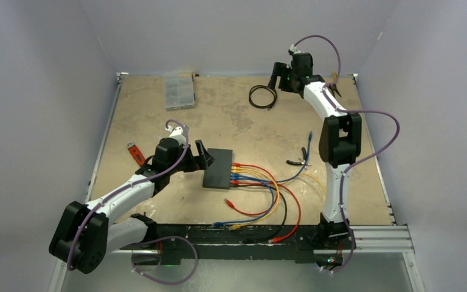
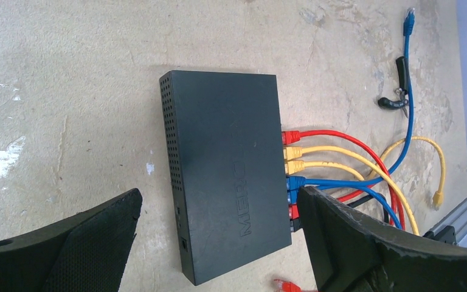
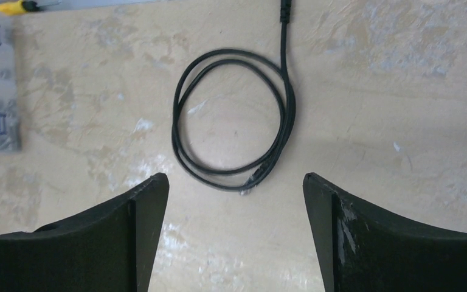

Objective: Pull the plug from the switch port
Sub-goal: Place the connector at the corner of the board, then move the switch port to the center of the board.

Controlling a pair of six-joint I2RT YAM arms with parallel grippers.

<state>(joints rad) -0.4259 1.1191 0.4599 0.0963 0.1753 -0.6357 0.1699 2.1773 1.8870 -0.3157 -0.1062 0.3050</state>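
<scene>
The switch (image 1: pixel 217 168) is a flat matte-black box lying mid-table. It also shows in the left wrist view (image 2: pixel 228 170), with a row of plugs in its right edge: red (image 2: pixel 290 137), two yellow (image 2: pixel 292 152), two blue (image 2: pixel 295 181), then red and black partly hidden behind my finger. Their cables (image 1: pixel 261 182) fan out to the right. My left gripper (image 1: pixel 205 155) is open and empty. In its own view (image 2: pixel 219 201) it hovers over the switch's near end, one finger on each side. My right gripper (image 1: pixel 275 76) is open and empty at the far back (image 3: pixel 236 182).
A coiled black cable (image 3: pixel 234 118) lies below the right gripper. A clear compartment box (image 1: pixel 179 91) stands at the back left. A red tool (image 1: pixel 135 152) lies left of the left arm. Black pliers (image 1: pixel 298 161) and a loose red plug (image 1: pixel 230 202) lie near the cables.
</scene>
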